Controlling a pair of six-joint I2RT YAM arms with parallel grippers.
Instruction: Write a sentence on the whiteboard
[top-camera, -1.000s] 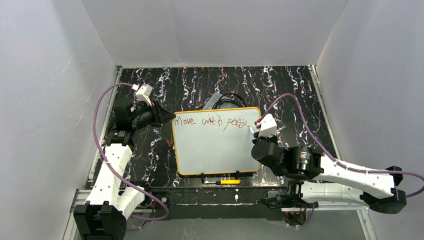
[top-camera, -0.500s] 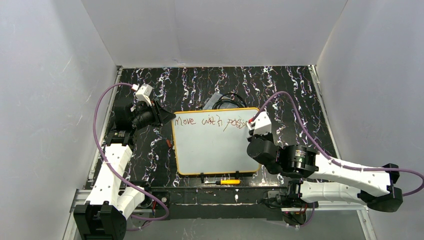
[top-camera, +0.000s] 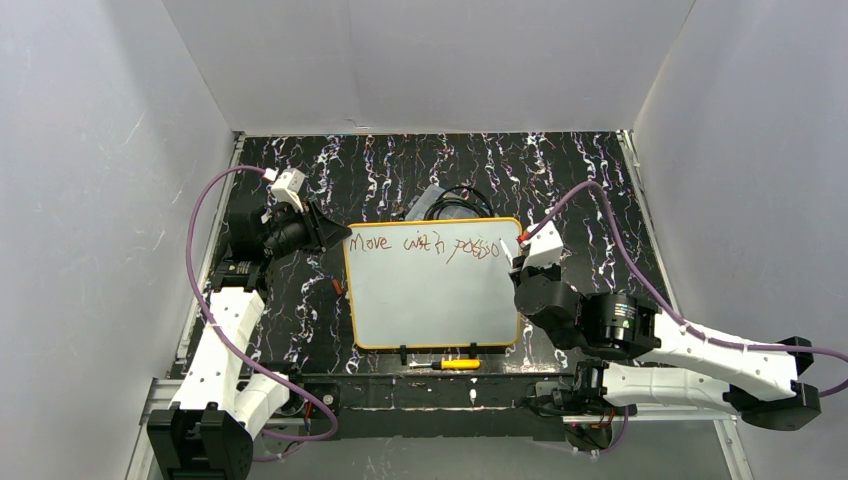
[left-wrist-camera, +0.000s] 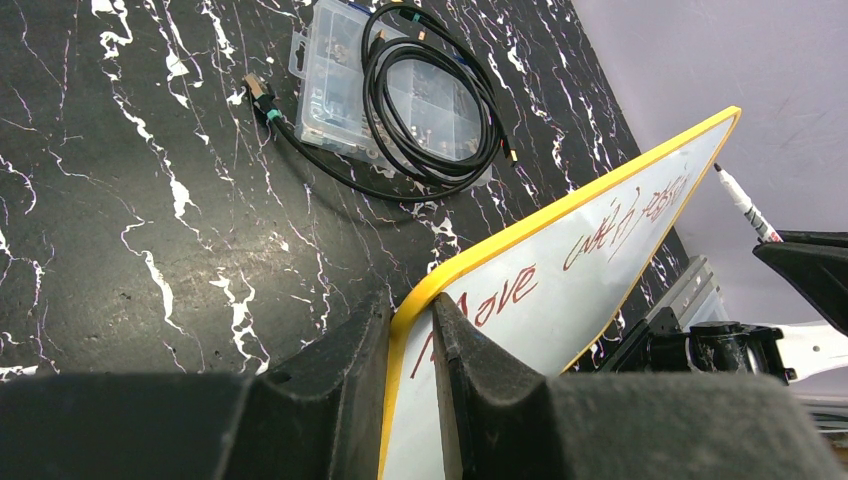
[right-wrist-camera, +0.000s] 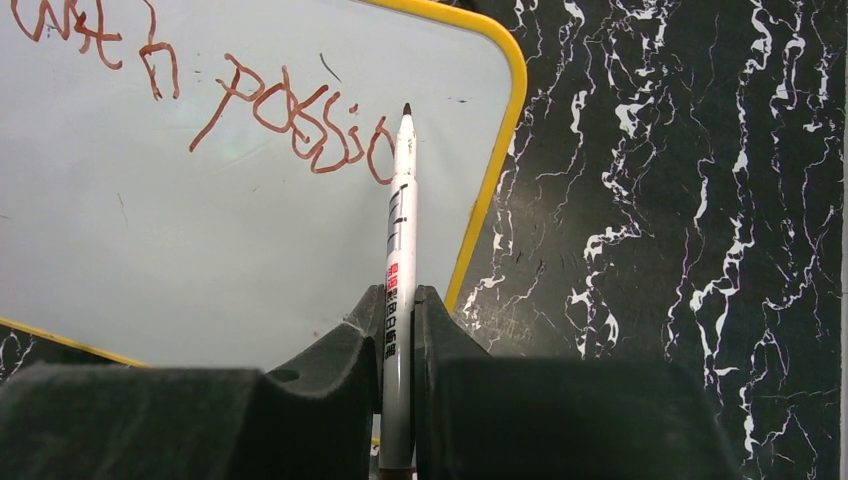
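Observation:
The whiteboard, white with a yellow rim, lies mid-table. The sentence runs along its top edge in reddish-brown script, reading roughly "Move with passio". My left gripper is shut on the whiteboard's top left corner; the rim sits between its jaws. My right gripper is at the board's top right, shut on a white marker. The marker's tip sits just right of the last letter, close to the rim.
A clear plastic parts box with a coiled black cable on it lies beyond the board's far edge. A yellow-handled tool lies at the near table edge. Grey walls enclose the table on three sides.
My right gripper moved left along the text and then back right to the board's top right corner; an "o" has been added at the end of the last word. The left arm has not moved.

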